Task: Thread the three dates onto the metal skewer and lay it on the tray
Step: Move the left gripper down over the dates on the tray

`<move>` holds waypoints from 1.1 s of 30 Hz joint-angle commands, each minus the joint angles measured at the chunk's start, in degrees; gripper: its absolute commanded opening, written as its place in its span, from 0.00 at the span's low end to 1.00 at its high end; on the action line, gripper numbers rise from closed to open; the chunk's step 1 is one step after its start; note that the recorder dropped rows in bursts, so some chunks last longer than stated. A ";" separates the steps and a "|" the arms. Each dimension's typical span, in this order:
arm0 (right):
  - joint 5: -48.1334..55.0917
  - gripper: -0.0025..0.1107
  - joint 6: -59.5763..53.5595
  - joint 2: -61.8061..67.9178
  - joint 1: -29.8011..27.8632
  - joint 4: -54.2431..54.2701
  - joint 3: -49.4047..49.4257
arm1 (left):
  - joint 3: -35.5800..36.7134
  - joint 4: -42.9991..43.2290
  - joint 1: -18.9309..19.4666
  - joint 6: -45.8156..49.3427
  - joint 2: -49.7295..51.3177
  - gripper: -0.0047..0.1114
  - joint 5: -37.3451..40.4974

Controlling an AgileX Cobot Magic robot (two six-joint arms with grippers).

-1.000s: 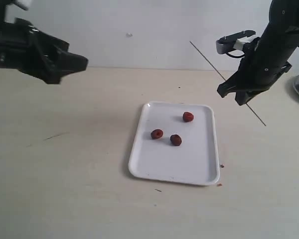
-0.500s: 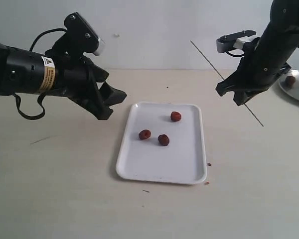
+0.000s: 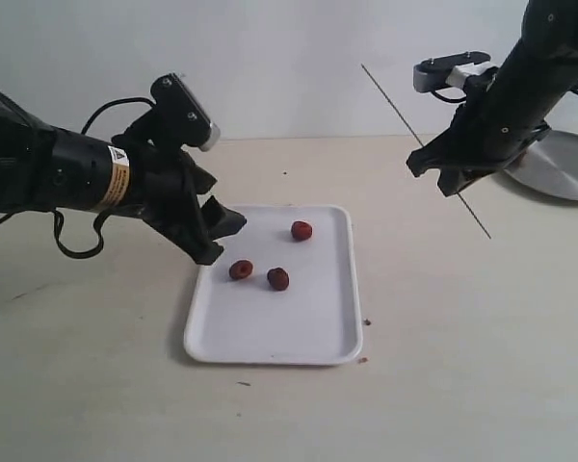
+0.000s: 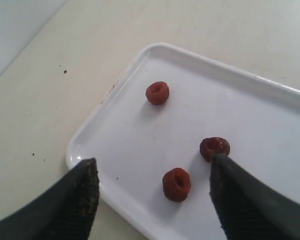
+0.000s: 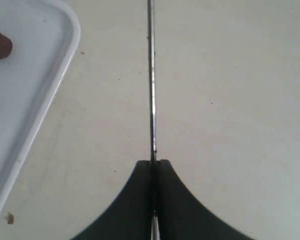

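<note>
White tray [image 3: 270, 332], three dates [image 3: 277, 278] inside — skewer [image 5: 151, 75] apart

Steel plate [image 3: 564, 173] cut by edge; skewer [image 3: 390, 102] middle hidden behind right end effector [image 3: 455, 185].

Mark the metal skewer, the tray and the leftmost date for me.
metal skewer [image 3: 395, 110], exterior view, upper free shaft.
tray [image 3: 289, 325], exterior view, bare floor near the front rim.
leftmost date [image 3: 241, 269], exterior view, its middle.

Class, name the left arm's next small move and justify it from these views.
Probably lower the left gripper and close on the date between its open jaws: all three dates lie loose on the tray, and the right gripper pinches the metal skewer, ready for threading.
</note>
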 commanded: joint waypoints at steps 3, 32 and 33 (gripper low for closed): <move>-1.51 0.02 -0.85 0.32 -0.14 1.86 -0.26 | -0.05 -0.49 -0.15 1.56 1.21 0.58 0.80; -1.75 0.02 -4.20 1.29 -0.14 2.95 -0.26 | -5.50 -0.92 -3.25 1.27 10.33 0.58 21.72; -1.75 0.02 -4.20 1.29 -0.14 2.95 -0.26 | -6.01 -4.00 -3.66 0.61 10.33 0.57 24.89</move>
